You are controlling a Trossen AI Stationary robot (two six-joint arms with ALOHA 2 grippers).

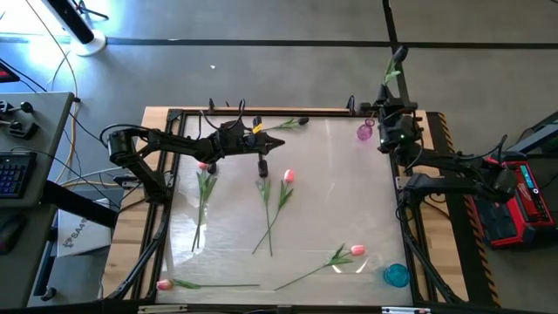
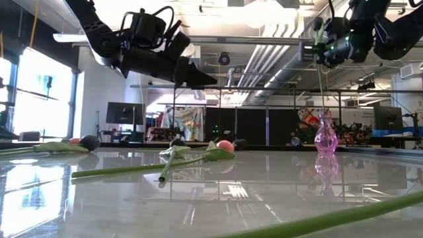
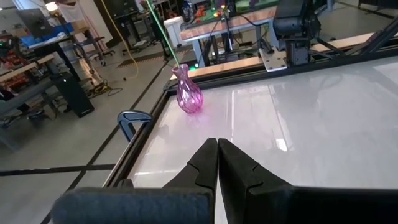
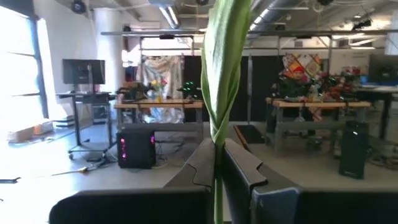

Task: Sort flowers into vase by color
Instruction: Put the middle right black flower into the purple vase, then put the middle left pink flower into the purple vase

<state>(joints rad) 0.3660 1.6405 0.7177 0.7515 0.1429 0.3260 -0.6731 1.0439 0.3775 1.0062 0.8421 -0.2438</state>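
My right gripper (image 1: 389, 94) (image 2: 323, 47) hovers above the pink glass vase (image 1: 364, 133) (image 2: 324, 136) at the table's far right and is shut on a tulip. That tulip's green stem (image 2: 322, 89) runs straight down into the vase's neck, and its dark head (image 1: 401, 54) is up above the gripper. My left gripper (image 1: 273, 146) (image 3: 217, 144) is shut and empty, raised over the far middle of the table. Several tulips lie flat on the table, among them a pink one (image 1: 288, 175) and a dark one (image 1: 261, 162). My right gripper pinches the tulip's stem and wrapped leaf (image 4: 218, 134) between its two fingers, which lie across the upright stem. The flower hangs upright, lifted clear of the table. Its lower stem (image 3: 163, 38) stands in the pink vase's neck; whether its end touches the bottom does not show.
A blue vase (image 1: 397, 276) stands at the near right corner. More tulips lie by the near edge (image 1: 164, 284) (image 1: 356, 250), under my left arm (image 1: 205, 167) and at the far edge (image 1: 300, 121). The table's black frame (image 1: 261, 112) rims it.
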